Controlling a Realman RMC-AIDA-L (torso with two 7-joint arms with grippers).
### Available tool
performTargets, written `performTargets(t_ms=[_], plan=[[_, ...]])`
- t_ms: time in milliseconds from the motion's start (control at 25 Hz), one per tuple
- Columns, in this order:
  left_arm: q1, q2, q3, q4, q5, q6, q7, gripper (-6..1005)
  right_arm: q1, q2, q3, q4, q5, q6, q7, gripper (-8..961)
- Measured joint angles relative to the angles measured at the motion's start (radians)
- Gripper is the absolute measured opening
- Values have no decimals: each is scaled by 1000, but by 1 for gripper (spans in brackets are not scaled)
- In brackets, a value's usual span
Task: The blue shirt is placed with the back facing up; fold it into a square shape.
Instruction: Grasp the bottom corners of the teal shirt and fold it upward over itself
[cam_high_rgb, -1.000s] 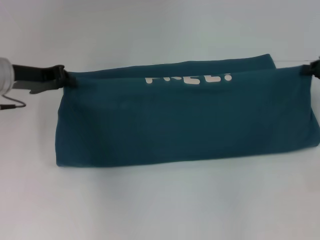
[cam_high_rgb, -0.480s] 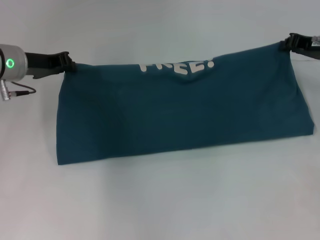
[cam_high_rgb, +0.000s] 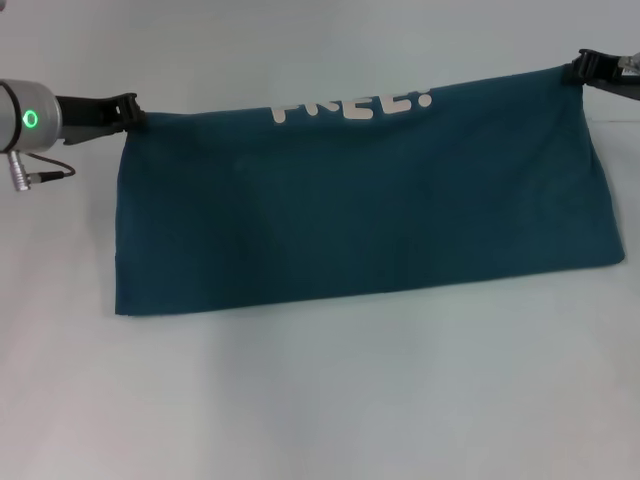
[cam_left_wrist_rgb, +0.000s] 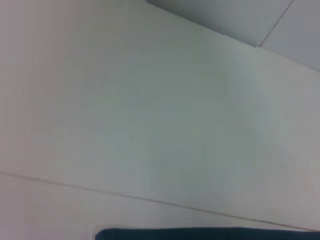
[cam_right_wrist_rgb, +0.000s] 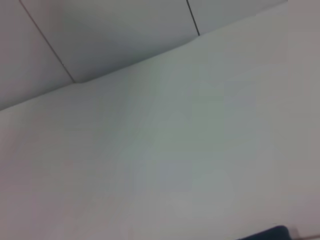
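The blue shirt (cam_high_rgb: 360, 205) is a long teal band folded across the white table, with white lettering (cam_high_rgb: 350, 104) showing along its far edge. My left gripper (cam_high_rgb: 132, 110) is shut on the shirt's far left corner. At the far right corner my right gripper (cam_high_rgb: 578, 70) is shut on the cloth, holding that corner higher and farther back. A strip of the shirt (cam_left_wrist_rgb: 200, 233) shows at the edge of the left wrist view, and a small teal tip of the shirt (cam_right_wrist_rgb: 270, 233) shows in the right wrist view.
The white table (cam_high_rgb: 320, 400) runs wide in front of the shirt and behind it. A grey cable (cam_high_rgb: 40, 175) hangs from the left wrist. Wall panels (cam_right_wrist_rgb: 110, 35) rise behind the table.
Both grippers have carried the shirt's far edge away from me, the right corner rising most. The upper layer has been drawn back, so the band looks flatter and taller, its lettering now at the far edge.
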Motion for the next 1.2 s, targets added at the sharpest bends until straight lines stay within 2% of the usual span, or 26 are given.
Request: performTargets(t_ms=[440,1200], plan=[[-3,-4,1,-8,1,-23,-6,64,42,-3,-11,33,-36,54,0,35],[-1,-5,17,-20,1,-54,1,68,48,-5,-17,41,-44,62,0,35]])
